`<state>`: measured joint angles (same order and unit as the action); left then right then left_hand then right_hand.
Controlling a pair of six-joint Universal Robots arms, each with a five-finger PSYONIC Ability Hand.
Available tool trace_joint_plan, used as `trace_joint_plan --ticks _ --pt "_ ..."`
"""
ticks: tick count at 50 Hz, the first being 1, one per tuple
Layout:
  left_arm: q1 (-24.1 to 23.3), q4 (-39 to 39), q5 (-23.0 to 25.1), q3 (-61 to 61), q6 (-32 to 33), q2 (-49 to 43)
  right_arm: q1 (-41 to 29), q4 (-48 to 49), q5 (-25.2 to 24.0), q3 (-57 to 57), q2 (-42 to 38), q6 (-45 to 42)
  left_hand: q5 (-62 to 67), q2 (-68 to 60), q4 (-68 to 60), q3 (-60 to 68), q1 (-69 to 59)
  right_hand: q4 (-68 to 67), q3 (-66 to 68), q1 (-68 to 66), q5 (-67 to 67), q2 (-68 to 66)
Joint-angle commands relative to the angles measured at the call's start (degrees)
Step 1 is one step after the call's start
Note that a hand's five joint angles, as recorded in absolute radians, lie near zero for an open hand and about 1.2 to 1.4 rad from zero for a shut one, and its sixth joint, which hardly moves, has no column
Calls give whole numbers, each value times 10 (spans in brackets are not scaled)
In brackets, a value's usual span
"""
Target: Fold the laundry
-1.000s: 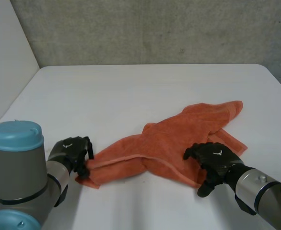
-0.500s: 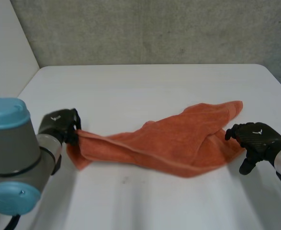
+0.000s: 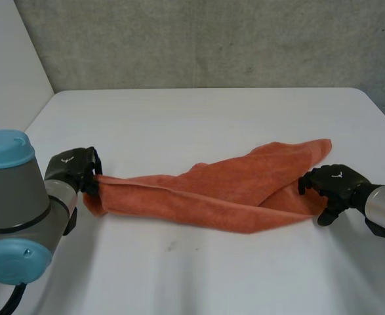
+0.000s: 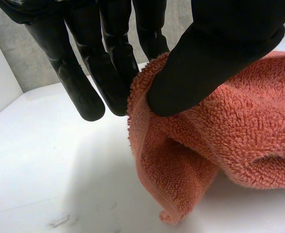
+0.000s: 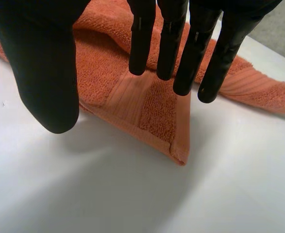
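Note:
An orange towel (image 3: 212, 197) lies stretched in a long rumpled band across the middle of the white table (image 3: 199, 125). My left hand (image 3: 74, 169) is at its left end, holding that end a little above the table. In the left wrist view the thumb (image 4: 220, 53) pinches the towel's edge (image 4: 239, 136) against the fingers, and a loose corner hangs below. My right hand (image 3: 336, 184) hovers at the towel's right end. Seen from the right wrist, its straight fingers (image 5: 171, 43) and spread thumb stand above a flat corner of the towel (image 5: 154, 111), gripping nothing.
A grey wall (image 3: 212, 39) runs behind the table's far edge. A pale wall (image 3: 8, 79) stands to the left of the table. The towel's far right corner (image 3: 320, 147) points toward the back right.
My left hand closed on the towel's left end and drew it left and away from me, stretching the towel out. My right hand slid off the towel's middle to its right end.

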<state>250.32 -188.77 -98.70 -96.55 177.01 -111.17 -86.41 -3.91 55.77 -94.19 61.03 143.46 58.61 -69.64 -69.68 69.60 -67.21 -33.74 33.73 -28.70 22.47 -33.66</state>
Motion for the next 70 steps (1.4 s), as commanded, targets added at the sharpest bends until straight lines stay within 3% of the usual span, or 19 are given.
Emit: trace_joint_plan --ticks 1,27,42,44,46,50,59,70 --pt "6 -5 0 10 0 -13 -1 -10 0 12 -18 5 114 -104 -103 104 -128 -56 56 -107 69 -57" --pt "12 -7 0 14 1 -23 -20 -8 12 94 -80 13 114 -104 -103 104 -128 -181 181 -231 193 -181" --pt "13 -6 -1 13 1 -24 -54 -8 22 144 -103 48 114 -104 -103 104 -128 -182 182 -233 195 -183" --pt "13 -6 -1 13 1 -24 -59 -8 23 146 -108 48 114 -104 -103 104 -128 -199 199 -250 212 -200" --pt "13 -6 -1 13 1 -24 -63 -9 29 148 -111 48 114 -104 -103 104 -128 -420 420 -470 432 -421" --pt "16 -3 -1 13 2 -24 -64 -15 30 149 -108 50 114 -104 -103 104 -128 -463 463 -513 475 -463" --pt "32 20 3 15 3 -3 -44 -108 21 179 -7 91 114 -104 -103 104 -128 -463 463 -513 475 -463" --pt "41 96 6 14 16 159 -26 -222 18 220 144 117 114 -104 -103 104 -128 -463 463 -513 475 -463"
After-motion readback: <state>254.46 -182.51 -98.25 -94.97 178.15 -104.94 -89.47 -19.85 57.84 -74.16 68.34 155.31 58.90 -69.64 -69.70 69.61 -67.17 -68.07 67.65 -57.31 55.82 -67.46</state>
